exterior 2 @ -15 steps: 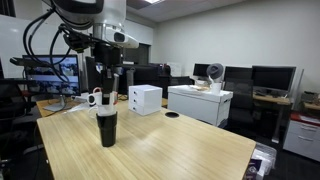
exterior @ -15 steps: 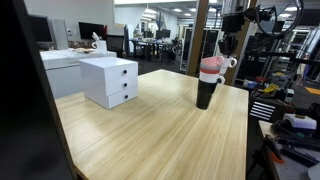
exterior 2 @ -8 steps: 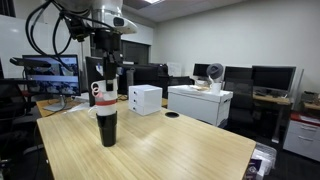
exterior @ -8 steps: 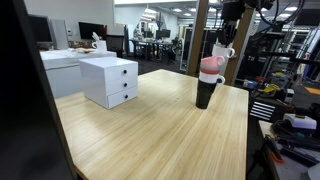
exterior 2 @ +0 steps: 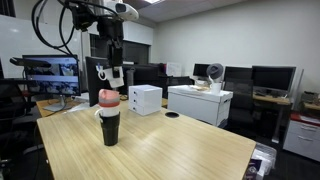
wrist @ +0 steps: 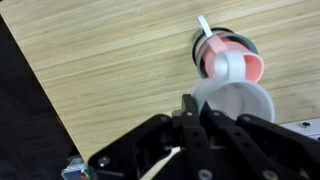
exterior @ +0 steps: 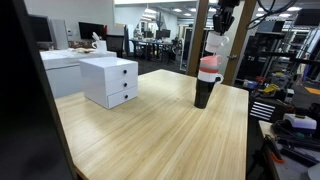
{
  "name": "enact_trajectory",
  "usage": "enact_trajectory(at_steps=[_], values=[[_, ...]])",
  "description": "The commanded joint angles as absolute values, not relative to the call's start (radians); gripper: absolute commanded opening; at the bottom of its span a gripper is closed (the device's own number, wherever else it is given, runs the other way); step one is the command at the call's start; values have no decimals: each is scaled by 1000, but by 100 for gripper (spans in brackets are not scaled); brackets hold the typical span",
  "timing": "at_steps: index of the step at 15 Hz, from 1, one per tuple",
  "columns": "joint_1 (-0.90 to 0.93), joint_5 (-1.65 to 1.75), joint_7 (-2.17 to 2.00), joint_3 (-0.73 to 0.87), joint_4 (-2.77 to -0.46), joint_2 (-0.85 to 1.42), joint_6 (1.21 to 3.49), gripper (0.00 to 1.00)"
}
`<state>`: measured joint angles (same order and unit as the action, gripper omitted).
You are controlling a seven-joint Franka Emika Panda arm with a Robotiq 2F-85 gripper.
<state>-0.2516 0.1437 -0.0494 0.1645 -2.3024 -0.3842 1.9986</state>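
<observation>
My gripper (exterior: 219, 28) is shut on a white mug (exterior: 216, 45) and holds it in the air, clear above a stack of cups. The stack is a pink cup (exterior: 209, 67) sitting in another white mug, which sits in a tall black cup (exterior: 205, 94), upright on the wooden table (exterior: 150, 130). In an exterior view the gripper (exterior 2: 113, 62) holds the mug (exterior 2: 116, 75) above the pink cup (exterior 2: 108, 97) and black cup (exterior 2: 108, 128). In the wrist view the fingers (wrist: 195, 112) grip the rim of the mug (wrist: 238, 105), with the pink cup (wrist: 236, 60) below it.
A white three-drawer box (exterior: 110, 80) stands on the table, also seen in an exterior view (exterior 2: 145, 98). A white cabinet (exterior 2: 200, 103) and monitors stand beyond the table. Shelving with tools (exterior: 290, 110) is beside the table edge.
The gripper has risen with the white mug, lifting it from beside the pink cup and well above the stack. The stack has shifted slightly.
</observation>
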Motion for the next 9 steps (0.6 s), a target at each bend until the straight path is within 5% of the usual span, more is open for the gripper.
enact_trajectory(at_steps=[1,9], values=[[-235,151,-70,157,-2278,-388,1990,6],[-196,123,-58,156,-2264,-340,1987,6]])
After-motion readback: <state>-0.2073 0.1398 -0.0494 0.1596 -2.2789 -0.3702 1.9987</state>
